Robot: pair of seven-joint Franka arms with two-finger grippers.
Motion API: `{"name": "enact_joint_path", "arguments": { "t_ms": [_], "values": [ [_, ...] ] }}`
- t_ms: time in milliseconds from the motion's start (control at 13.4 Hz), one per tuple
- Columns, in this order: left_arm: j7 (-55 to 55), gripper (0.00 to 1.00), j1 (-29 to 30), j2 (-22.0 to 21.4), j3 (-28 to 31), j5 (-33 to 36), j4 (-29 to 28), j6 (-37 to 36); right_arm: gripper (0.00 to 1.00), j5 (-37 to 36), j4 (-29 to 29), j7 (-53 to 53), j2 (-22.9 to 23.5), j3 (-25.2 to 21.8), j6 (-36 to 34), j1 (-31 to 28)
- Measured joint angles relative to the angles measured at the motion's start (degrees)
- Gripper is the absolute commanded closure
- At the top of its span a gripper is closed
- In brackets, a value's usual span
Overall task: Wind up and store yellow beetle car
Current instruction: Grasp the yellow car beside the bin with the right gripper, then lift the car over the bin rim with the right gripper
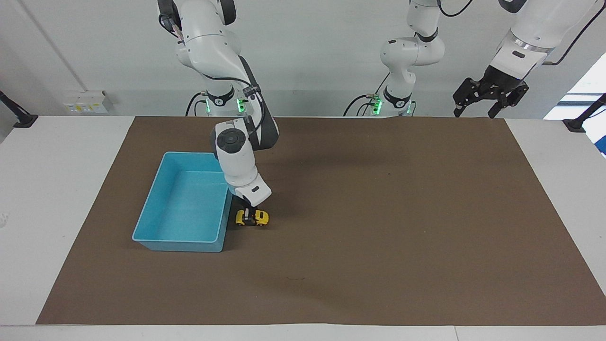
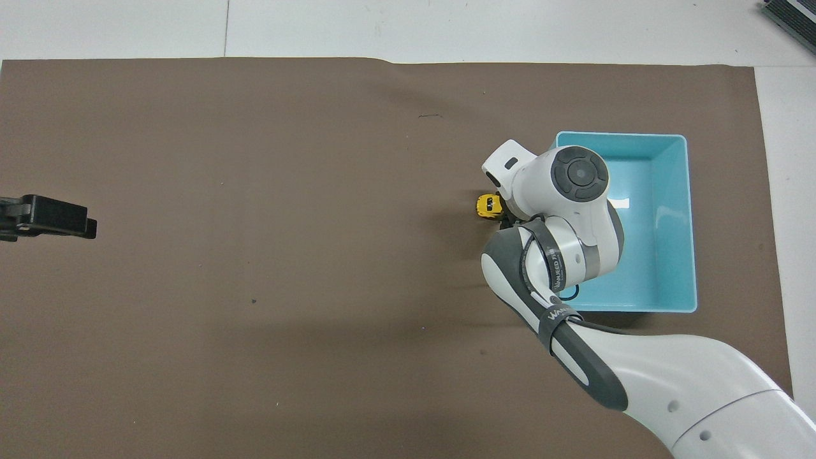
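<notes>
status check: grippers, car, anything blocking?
Right gripper shut on the yellow beetle car, car on the mat beside the blue bin. Left gripper open, waiting, raised over the mat's edge. Nothing blocking.
</notes>
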Motion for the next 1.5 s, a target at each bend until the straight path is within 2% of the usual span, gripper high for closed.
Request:
{"name": "enact_joint_path", "arguments": {
  "t_ms": [150,898,1272,1496],
  "values": [
    [0.0,0.00,0.0,0.0,0.0,0.0,-0.2,-0.2,0.93,0.0,1.4,0.0,0.0,0.0,-1.1,0.1],
    [0.0,0.00,0.0,0.0,-0.2,0.6,-0.2,-0.3,0.94,0.0,12.2,1.0,-2.5,0.0,-16.6,0.1],
    [0.0,0.00,0.9,0.0,0.4,0.6,-0.2,-0.3,0.94,0.0,12.6,1.0,-6.7,-0.5,-22.8,-0.6],
    [0.0,0.00,1.2,0.0,0.3,0.6,-0.2,-0.3,0.94,0.0,12.2,-2.4,-7.7,-0.8,-25.2,-3.5]
  ]
}}
